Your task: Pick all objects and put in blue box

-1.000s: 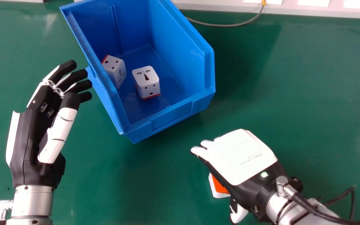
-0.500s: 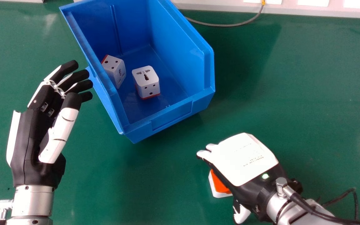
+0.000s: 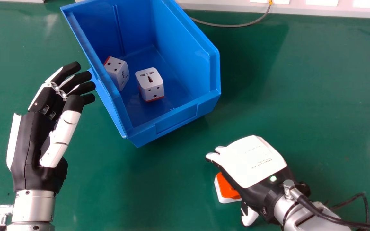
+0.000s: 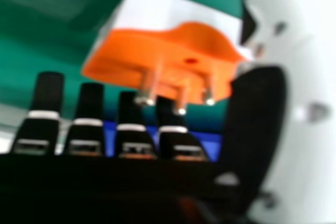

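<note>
In the head view, the blue box (image 3: 175, 118) holds two white adapters, one (image 3: 150, 84) on its floor and another (image 3: 117, 72) against the left wall. A white-and-orange adapter (image 3: 226, 191) lies on the table, partly covered by my right hand (image 3: 252, 162), which is over it, palm down and open. In the right hand view, the adapter (image 4: 163, 59) shows its orange face and metal pins between the thumb and fingers of my right hand (image 4: 257, 114). My left hand (image 3: 32, 141) is open beside the box's left wall, holding nothing.
The green table (image 3: 316, 96) stretches to the right of the box. A grey cable (image 3: 233, 25) runs behind the box by the white far edge (image 3: 223, 7). A black cable (image 3: 336, 219) trails from my right wrist.
My right hand has shifted slightly right, uncovering more of the orange adapter, and its fingertips have drawn back. The left hand and the box are nearly unmoved.
</note>
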